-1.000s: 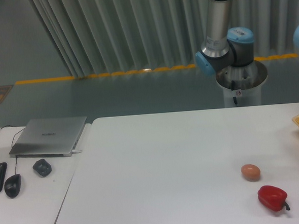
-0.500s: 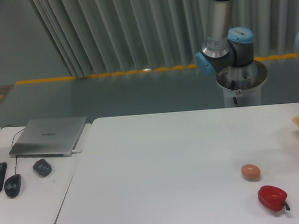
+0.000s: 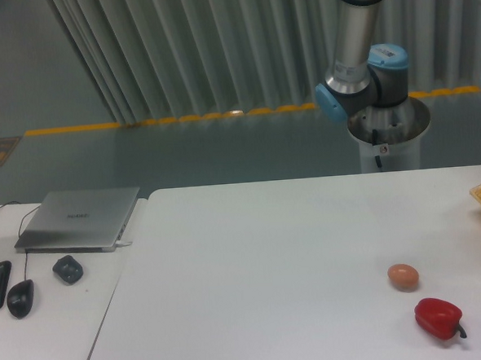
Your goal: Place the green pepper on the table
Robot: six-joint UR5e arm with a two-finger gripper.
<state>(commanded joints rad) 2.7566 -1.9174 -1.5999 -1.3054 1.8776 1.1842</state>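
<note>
Only the arm [image 3: 355, 50] at upper right is shifting slightly; with gripper and green pepper out of view, it is risking setting down on the egg [image 3: 403, 277] or red pepper [image 3: 438, 318].

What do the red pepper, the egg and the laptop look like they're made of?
The red pepper looks glossy, like plastic or waxy skin; bright highlights leave real or fake open. The egg is matte brown, shell-like. The laptop looks like brushed grey metal with a dull sheen.
</note>
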